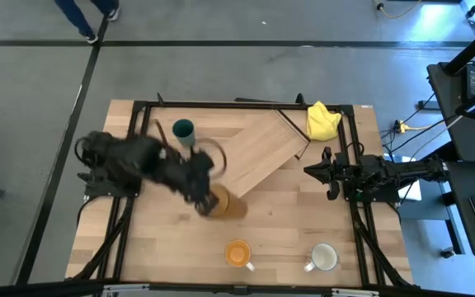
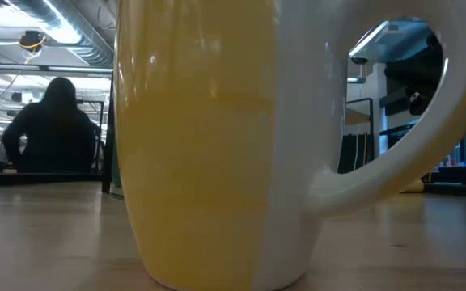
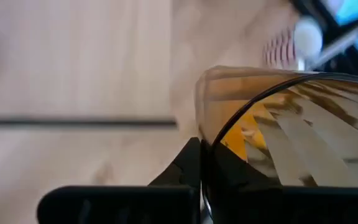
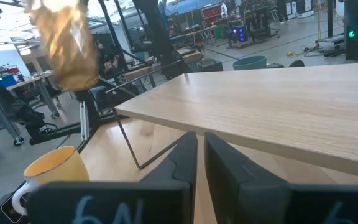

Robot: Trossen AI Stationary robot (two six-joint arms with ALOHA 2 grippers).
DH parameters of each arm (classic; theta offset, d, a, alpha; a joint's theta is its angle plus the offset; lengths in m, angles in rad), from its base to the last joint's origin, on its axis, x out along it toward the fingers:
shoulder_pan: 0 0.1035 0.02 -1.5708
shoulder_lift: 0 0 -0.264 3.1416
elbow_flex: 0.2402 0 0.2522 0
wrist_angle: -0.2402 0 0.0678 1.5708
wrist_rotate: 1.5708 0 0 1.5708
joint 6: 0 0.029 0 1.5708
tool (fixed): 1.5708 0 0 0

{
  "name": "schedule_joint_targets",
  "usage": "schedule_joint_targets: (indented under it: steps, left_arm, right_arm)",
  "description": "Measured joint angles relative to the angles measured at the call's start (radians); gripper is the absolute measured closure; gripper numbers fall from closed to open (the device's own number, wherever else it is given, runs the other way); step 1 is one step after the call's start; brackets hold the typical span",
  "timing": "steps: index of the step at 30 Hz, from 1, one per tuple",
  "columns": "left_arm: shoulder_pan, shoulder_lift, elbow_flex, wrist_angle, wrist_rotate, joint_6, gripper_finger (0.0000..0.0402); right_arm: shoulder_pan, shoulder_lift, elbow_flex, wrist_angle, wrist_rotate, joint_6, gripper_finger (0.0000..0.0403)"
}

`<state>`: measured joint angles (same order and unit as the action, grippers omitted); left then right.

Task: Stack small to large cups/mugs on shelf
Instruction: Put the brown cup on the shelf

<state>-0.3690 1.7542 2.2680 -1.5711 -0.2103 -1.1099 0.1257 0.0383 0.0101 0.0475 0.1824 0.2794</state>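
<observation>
My left gripper [image 1: 207, 198] is shut on the amber ribbed glass tumbler [image 1: 228, 204] over the table's middle, just near of the shelf. The tumbler also shows in the right wrist view [image 4: 66, 46], up in the air. The dark teal cup [image 1: 184, 129] stands on the table at the far left. The orange handled mug [image 1: 237, 253] and the white handled mug [image 1: 323, 257] stand near the front edge. The light-wood shelf board [image 1: 258, 153] lies slantwise on the table's far middle. My right gripper [image 1: 330, 176] is shut and empty at the right edge. My left gripper holds the tumbler by its wall at the rim [image 3: 211, 134]. One finger [image 3: 188, 171] is outside the glass, and the other shows through the glass, inside it. The tumbler is lifted clear of the table and is tilted.
A yellow cloth [image 1: 322, 120] lies at the far right corner beside the shelf's end. The orange mug [image 2: 209, 145] fills the low view. A person [image 2: 55, 129] sits in the room beyond the table. Bare tabletop lies between the shelf and the two mugs.
</observation>
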Motion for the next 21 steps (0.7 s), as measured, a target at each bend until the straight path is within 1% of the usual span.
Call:
schedule_joint_targets:
  steps: [4,11,14,16,19,21]
  left_arm:
    - [0.112,-0.037,0.0,-0.003,0.005,0.104,0.04]
    - [0.296,-0.053,-0.013,0.002,0.099,0.254,0.0401]
    - [0.361,-0.053,-0.063,0.001,0.14,0.308,0.0401]
    - [0.395,-0.067,-0.127,0.003,0.181,0.333,0.0401]
    - [0.426,-0.103,-0.225,-0.001,0.224,0.358,0.0401]
    - [0.435,-0.135,-0.264,-0.004,0.237,0.36,0.0401]
  right_arm:
    - [0.0,0.0,0.0,0.0,0.0,0.0,0.037]
    - [0.0,0.0,0.0,0.0,0.0,0.0,0.037]
    - [0.0,0.0,0.0,0.0,0.0,0.0,0.037]
    - [0.0,0.0,0.0,0.0,0.0,0.0,0.037]
    - [0.0,0.0,0.0,0.0,0.0,0.0,0.037]
    - [0.0,0.0,0.0,0.0,0.0,0.0,0.037]
